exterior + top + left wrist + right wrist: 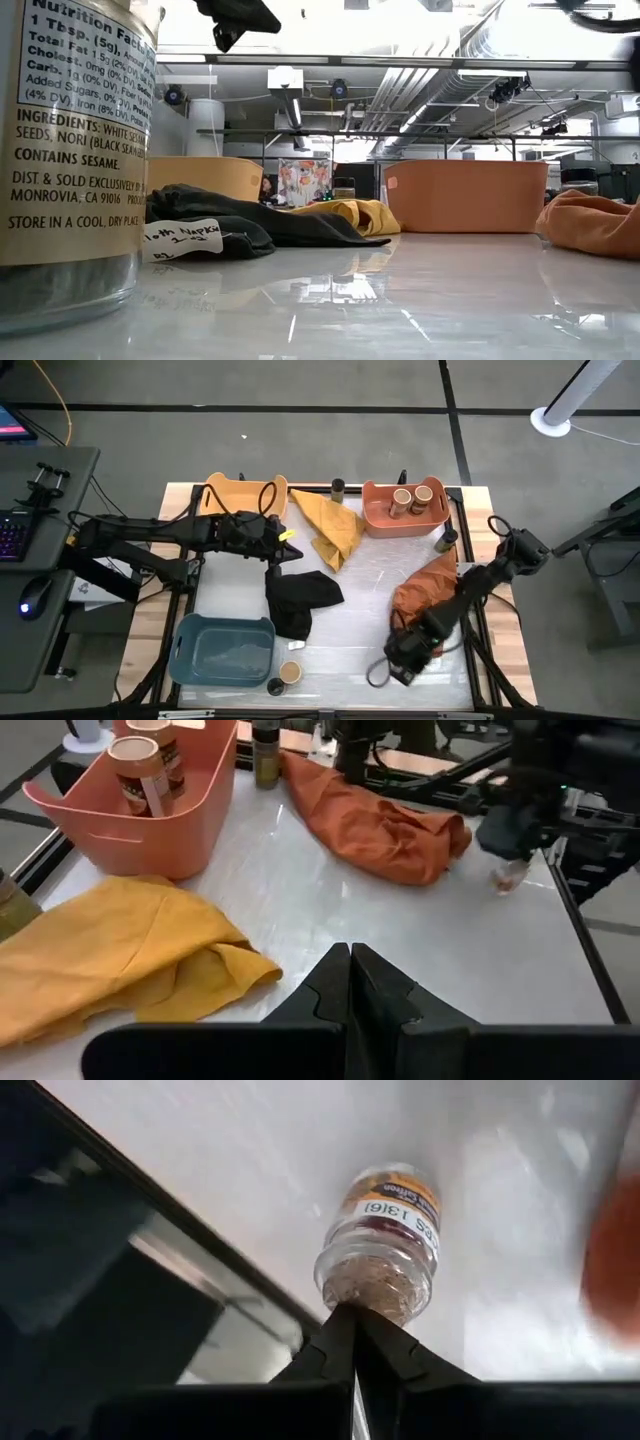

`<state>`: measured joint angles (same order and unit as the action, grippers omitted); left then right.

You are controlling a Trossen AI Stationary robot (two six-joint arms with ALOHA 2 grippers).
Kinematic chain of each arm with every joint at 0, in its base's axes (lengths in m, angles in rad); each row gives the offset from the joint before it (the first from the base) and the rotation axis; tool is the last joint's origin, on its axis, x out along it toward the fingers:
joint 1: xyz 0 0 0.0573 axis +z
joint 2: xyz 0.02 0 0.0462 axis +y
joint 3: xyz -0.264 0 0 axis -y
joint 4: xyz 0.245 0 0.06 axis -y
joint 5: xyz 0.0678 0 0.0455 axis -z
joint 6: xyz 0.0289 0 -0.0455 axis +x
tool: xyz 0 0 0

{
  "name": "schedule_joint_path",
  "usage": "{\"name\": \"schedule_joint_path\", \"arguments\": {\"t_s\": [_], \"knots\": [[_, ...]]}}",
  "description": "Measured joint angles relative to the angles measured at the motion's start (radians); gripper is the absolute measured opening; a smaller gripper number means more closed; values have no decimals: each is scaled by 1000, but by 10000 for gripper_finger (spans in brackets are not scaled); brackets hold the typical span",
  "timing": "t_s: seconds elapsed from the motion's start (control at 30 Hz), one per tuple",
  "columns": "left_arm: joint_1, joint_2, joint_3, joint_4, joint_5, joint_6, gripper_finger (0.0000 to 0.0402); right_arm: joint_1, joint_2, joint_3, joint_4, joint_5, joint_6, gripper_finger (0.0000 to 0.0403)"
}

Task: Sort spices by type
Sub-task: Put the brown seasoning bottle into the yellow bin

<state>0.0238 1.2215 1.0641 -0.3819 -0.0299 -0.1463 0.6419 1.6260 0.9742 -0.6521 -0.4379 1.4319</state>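
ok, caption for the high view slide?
Both grippers shut over the table: left gripper above black cloth, right gripper near front edge; two jars in salmon bin.

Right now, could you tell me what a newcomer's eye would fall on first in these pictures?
Three crumpled cloths lie on the white table: a yellow cloth at the back, a black cloth mid-table, an orange cloth to the right. The salmon bin at the back right holds two tan-lidded jars. The shut right claw holds a glass spice jar.

high: overhead | low: tabletop-level | both share salmon bin (404,518)
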Motion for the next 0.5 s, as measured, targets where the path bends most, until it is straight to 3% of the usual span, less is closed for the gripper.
{"name": "schedule_joint_path", "arguments": {"t_s": [0.3, 0.5], "knots": [[-1, -9, 0, -20, 0, -47, 1, -279, 1, -1, 111, 232, -305, 0], [-15, -17, 0, -17, 1, -58, 1, -486, 3, -3, 151, 318, -478, 0]]}}
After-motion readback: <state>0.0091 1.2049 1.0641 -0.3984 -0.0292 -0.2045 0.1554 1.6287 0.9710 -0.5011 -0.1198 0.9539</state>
